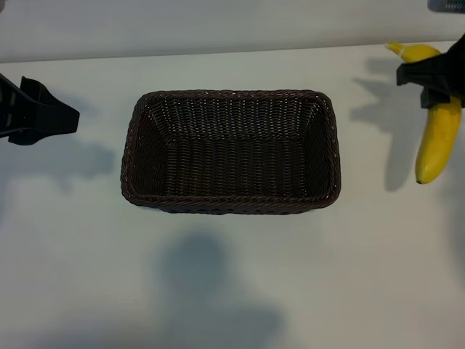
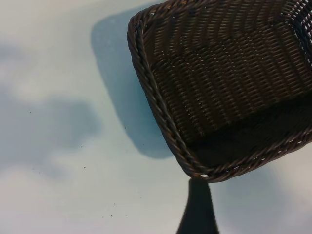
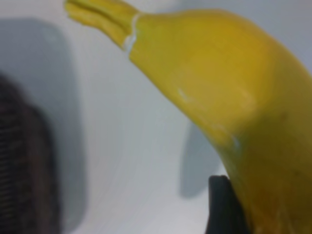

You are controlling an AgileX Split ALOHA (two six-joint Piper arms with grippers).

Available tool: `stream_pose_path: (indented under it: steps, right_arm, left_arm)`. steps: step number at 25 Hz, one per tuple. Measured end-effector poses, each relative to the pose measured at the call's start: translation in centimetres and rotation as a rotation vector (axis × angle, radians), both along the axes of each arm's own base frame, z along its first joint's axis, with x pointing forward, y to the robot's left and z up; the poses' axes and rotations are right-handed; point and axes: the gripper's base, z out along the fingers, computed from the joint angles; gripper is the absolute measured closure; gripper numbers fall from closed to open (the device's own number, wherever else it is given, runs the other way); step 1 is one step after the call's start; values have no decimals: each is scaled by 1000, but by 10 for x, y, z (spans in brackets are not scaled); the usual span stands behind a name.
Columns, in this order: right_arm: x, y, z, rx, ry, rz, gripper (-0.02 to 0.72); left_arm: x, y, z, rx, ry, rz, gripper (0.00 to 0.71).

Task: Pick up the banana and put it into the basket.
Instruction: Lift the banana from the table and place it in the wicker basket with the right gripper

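At far right of the exterior frame: right pincer clamped across the banana, near its stem end.
Banana place: right edge of the frame, well apart from the basket, off to the basket's right.
Banana long axis: runs top to bottom in the exterior frame, stem at the upper right corner, blunt end hanging lower — roughly parallel to the basket's short right wall.
Banana off tabletop?: shadow on the tabletop sits apart from the fruit, to its left, so I judge it lifted, not resting.
Right pincer state: pinching the banana; right wrist view shows one dark finger against the yellow skin.
Basket: centre of frame, dark woven, nothing in it, long side left to right.
Key relation: basket lies to the left of the held banana in the exterior frame — the carry goes leftward across bare tabletop, then down over the right rim.
Fit: banana shorter than the basket's long side; turning its axis left-right would likely ease the drop, though it may fit as is.
Nearer arm: right, already holding.
Left pincer: parked at mid left edge, fingers spread, holding nothing; its wrist view looks at a basket corner.
Risk: grip is off-centre near the stem, the long end may swing.
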Motion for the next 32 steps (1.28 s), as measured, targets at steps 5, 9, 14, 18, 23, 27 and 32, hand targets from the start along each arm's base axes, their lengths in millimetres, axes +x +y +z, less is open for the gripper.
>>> stream_pose_path:
  steps: [5, 9, 14, 18, 23, 27, 32]
  right_arm:
    - [-10, 35, 6, 84, -12, 141, 279]
    - [-18, 67, 8, 104, -41, 243, 279]
    - [-26, 100, 12, 125, -129, 339, 279]
    - [-27, 119, 12, 141, -195, 397, 279]
    - [-18, 134, -4, 145, -239, 435, 279]
    - [-12, 144, -19, 162, -239, 467, 279]
    - [-12, 157, -33, 178, -227, 531, 279]
  left_arm:
    - [0, 0, 0, 0, 0, 0, 122]
    - [0, 0, 0, 0, 0, 0, 122]
    - [0, 0, 0, 0, 0, 0, 122]
    - [0, 0, 0, 0, 1, 0, 122]
    - [0, 0, 0, 1, 3, -1, 122]
    - [0, 0, 0, 1, 3, -1, 122]
    - [0, 0, 0, -1, 4, 1, 122]
